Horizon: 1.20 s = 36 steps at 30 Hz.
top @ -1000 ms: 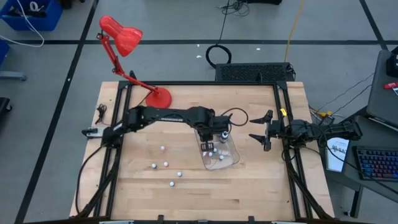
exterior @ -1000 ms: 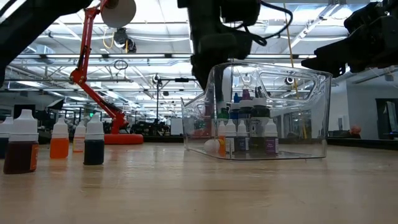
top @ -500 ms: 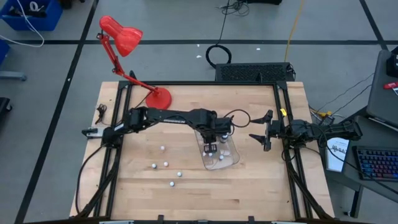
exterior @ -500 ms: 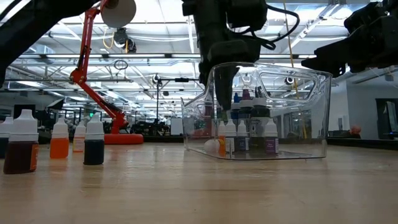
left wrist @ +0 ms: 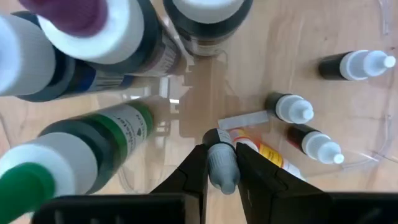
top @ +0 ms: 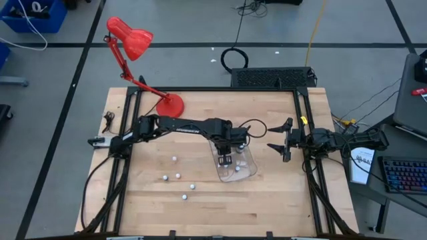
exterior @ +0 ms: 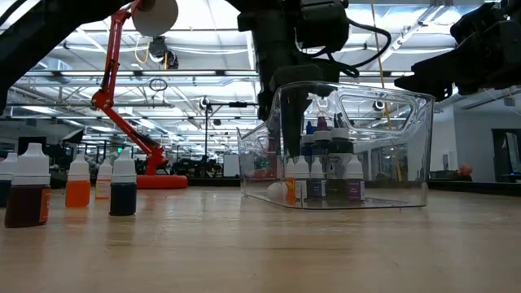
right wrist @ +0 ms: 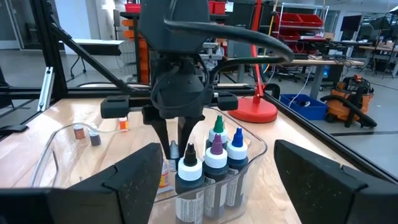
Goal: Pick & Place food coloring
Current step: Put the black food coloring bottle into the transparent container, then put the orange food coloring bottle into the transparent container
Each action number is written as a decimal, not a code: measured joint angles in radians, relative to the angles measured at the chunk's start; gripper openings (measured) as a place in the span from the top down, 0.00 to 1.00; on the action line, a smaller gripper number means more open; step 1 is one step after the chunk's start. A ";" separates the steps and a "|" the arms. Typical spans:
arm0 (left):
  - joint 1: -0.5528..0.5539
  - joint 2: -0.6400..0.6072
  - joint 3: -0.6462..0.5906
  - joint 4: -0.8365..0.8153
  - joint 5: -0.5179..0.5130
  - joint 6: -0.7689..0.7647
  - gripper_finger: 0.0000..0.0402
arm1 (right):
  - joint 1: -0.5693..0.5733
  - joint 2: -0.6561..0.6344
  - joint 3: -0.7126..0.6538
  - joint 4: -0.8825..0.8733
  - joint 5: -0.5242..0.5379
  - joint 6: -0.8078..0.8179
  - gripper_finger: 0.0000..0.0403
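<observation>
A clear plastic tray (top: 241,168) stands right of the table's middle. It holds several food coloring bottles: bigger upright ones with green, blue and purple tips (right wrist: 216,149) and tiny ones (left wrist: 292,109). My left gripper (top: 227,155) points down into the tray, shut on a tiny grey bottle (left wrist: 221,167). More tiny bottles stand on their bases on the bare wood left of the tray (top: 177,176), and the low view shows these as brown, orange and dark ones (exterior: 77,183). My right gripper (top: 275,146) waits open at the table's right edge, level and touching nothing. My left gripper pinches the tiny grey bottle's sides (left wrist: 217,177) between its two fingers. The fingers (exterior: 291,142) come from above, pointing down into the tray's left part. The bottle hangs below them among the other bottles; I cannot tell whether it touches the tray's floor.
A red desk lamp (top: 131,39) stands with its base (top: 170,103) at the table's far left. Black frame rails (top: 127,133) run along both side edges. Bare wood lies near the front edge (top: 220,213).
My left gripper has sunk from just above the tray's rim down into the tray, still shut on the tiny grey bottle. The tray and the loose bottles have stayed where they were.
</observation>
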 joint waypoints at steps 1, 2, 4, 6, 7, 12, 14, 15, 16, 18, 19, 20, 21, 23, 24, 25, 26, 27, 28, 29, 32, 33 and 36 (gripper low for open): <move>0.000 0.000 0.000 0.000 0.001 0.000 0.84 | 0.000 0.000 0.000 0.000 0.000 0.000 0.27; 0.000 0.000 -0.003 0.002 0.001 -0.001 0.84 | 0.000 0.000 0.000 0.000 0.000 0.000 0.27; 0.000 0.000 -0.017 0.009 0.000 -0.001 0.84 | 0.000 0.000 0.000 0.000 0.000 0.000 0.27; 0.000 0.000 -0.034 0.018 -0.003 -0.006 0.84 | 0.000 0.000 0.000 0.000 0.000 0.000 0.27; 0.000 0.000 -0.044 0.027 -0.003 -0.009 0.84 | 0.000 0.000 0.000 0.000 0.000 0.000 0.27; 0.001 0.000 -0.080 0.061 0.015 -0.010 0.84 | 0.000 0.000 0.000 0.000 0.000 0.000 0.27; 0.001 0.000 -0.086 0.064 0.016 -0.010 0.84 | 0.000 0.000 0.000 0.000 0.000 0.000 0.27; 0.001 0.000 -0.087 0.064 0.017 -0.012 0.84 | 0.000 0.000 0.000 0.000 0.000 0.000 0.27; 0.001 0.000 -0.087 0.064 0.016 -0.014 0.84 | 0.000 0.000 0.000 0.000 0.000 0.000 0.27; 0.001 0.000 -0.087 0.065 0.017 -0.017 0.84 | 0.000 0.000 0.000 0.000 0.000 0.000 0.27; 0.001 0.000 -0.087 0.065 0.017 -0.017 0.84 | 0.000 0.000 0.000 0.000 0.000 0.000 0.27; 0.001 0.000 -0.087 0.064 0.017 -0.017 0.84 | 0.000 0.000 0.000 0.000 0.000 0.000 0.27; 0.001 0.000 -0.087 0.064 0.017 -0.017 0.84 | 0.000 0.000 0.000 0.000 0.000 0.000 0.27; 0.001 0.000 -0.087 0.064 0.017 -0.023 0.84 | 0.000 0.000 0.000 0.000 0.000 0.000 0.27; 0.001 0.000 -0.087 0.065 0.017 -0.025 0.84 | 0.000 0.000 0.000 0.000 0.000 0.000 0.27; 0.001 0.000 -0.087 0.066 0.017 -0.028 0.83 | 0.000 0.000 0.000 0.000 0.000 0.000 0.27; 0.001 0.000 -0.087 0.066 0.017 -0.030 0.81 | 0.000 0.000 0.000 0.000 0.000 0.000 0.27; 0.001 -0.001 -0.087 0.066 0.018 -0.031 0.79 | 0.000 0.000 0.000 0.000 0.000 0.000 0.27; 0.001 -0.001 -0.087 0.067 0.018 -0.031 0.78 | 0.000 0.000 0.000 0.000 0.000 0.000 0.27; 0.001 -0.001 -0.087 0.068 0.018 -0.031 0.76 | 0.000 0.000 0.000 0.000 0.000 0.000 0.27; 0.001 -0.001 -0.087 0.080 0.020 -0.031 0.75 | 0.000 0.000 0.000 0.000 0.000 0.000 0.27; 0.001 -0.001 -0.087 0.083 0.020 -0.031 0.74 | 0.000 0.000 0.000 0.000 0.000 0.000 0.27; 0.001 -0.001 -0.087 0.093 0.021 -0.031 0.74 | 0.000 0.000 0.000 0.000 0.000 0.000 0.27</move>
